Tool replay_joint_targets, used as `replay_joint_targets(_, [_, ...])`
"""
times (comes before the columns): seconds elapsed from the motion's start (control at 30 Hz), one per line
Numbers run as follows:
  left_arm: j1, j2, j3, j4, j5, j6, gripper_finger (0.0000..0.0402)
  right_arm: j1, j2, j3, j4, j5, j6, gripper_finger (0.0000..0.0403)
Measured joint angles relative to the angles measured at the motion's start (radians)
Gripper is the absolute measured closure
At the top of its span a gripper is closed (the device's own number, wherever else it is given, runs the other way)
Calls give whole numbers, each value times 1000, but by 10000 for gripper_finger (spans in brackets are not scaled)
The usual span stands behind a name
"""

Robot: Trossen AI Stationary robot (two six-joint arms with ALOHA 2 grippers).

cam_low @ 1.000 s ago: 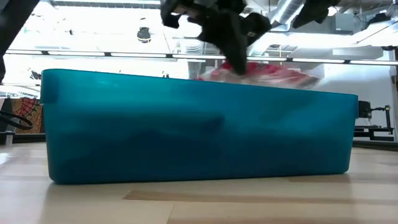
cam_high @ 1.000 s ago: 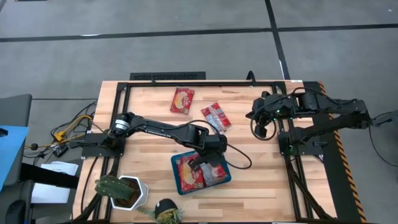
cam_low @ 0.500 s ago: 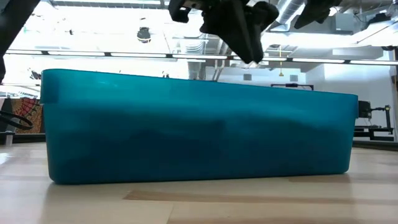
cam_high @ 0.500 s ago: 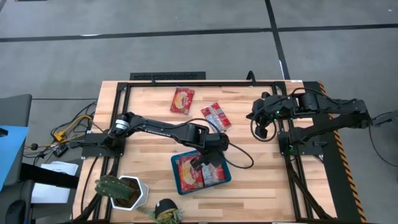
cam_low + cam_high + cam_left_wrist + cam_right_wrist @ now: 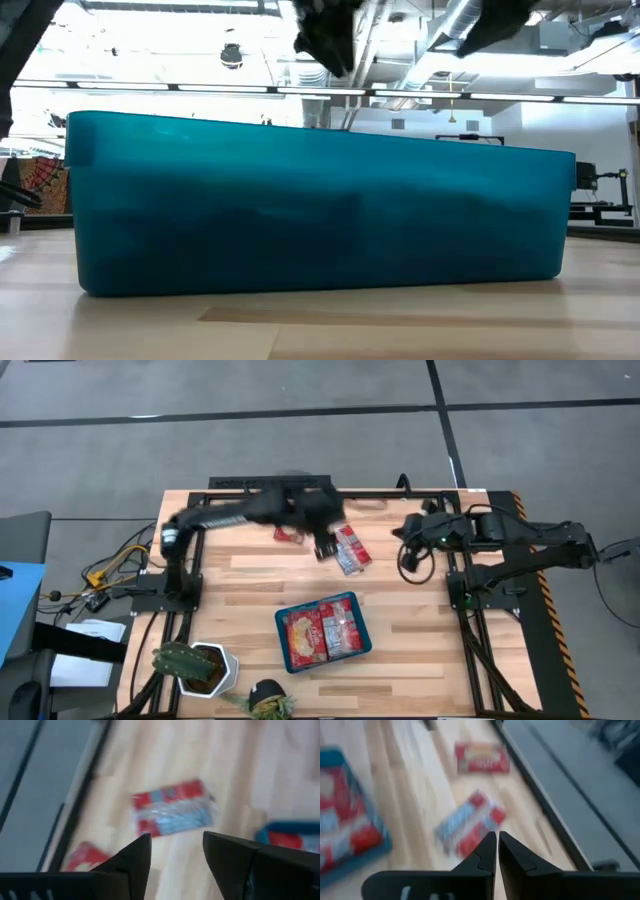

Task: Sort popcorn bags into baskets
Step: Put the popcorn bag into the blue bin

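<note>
The teal basket (image 5: 322, 632) stands near the table's front, with red popcorn bags (image 5: 318, 634) lying flat inside. Two loose bags lie on the wood farther back: one (image 5: 352, 550) (image 5: 172, 807) (image 5: 470, 822) near the middle and one (image 5: 290, 533) (image 5: 482, 757) by the far edge, partly under my left arm. My left gripper (image 5: 322, 546) (image 5: 175, 850) hovers open above the table beside the nearer loose bag, touching nothing. My right gripper (image 5: 408, 552) (image 5: 495, 851) hangs shut and empty at the table's right.
A black frame (image 5: 270, 482) runs along the table's far edge. A white plant pot (image 5: 205, 668) and a second small plant (image 5: 268, 700) stand at the front left corner. In the low view the basket's wall (image 5: 320, 215) fills the foreground.
My left gripper has let go of a bag in the basket, risen, rolled and swung toward the far edge, ending over the loose bags. The bag, which showed above the basket's rim, now lies down inside it. My right arm has begun to move, shifting and turning slightly.
</note>
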Motion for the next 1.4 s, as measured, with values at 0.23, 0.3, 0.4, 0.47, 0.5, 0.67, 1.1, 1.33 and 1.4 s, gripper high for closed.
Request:
replay_joint_targets(0.23, [170, -198, -103, 31, -48, -115, 269, -173, 95, -175, 531, -237, -117, 394])
replay_joint_targets(0.3, [205, -241, -145, 26, -50, -132, 288, -219, 181, -169, 621, -286, -157, 396])
replay_joint_targets(0.4, [236, -307, -189, 34, -61, -170, 319, -272, 332, -125, 758, -359, -193, 392])
replay_joint_targets(0.47, [246, -336, -214, 36, -81, -194, 340, -296, 446, -77, 828, -434, -194, 392])
replay_joint_targets(0.5, [253, -342, -225, 36, -82, -197, 350, -303, 504, -48, 857, -460, -194, 393])
replay_joint_targets(0.67, [262, -373, -273, 25, -86, -196, 394, -312, 782, 159, 891, -471, -219, 398])
replay_joint_targets(1.1, [261, -376, -279, -77, -92, -156, 394, -306, 1305, 803, 398, -373, -209, 396])
replay_joint_targets(1.33, [261, -376, -279, -116, -97, -131, 394, -287, 1462, 1020, 216, -377, -195, 398])
replay_joint_targets(1.4, [261, -376, -279, -118, -97, -120, 394, -288, 1489, 1064, 159, -376, -175, 396])
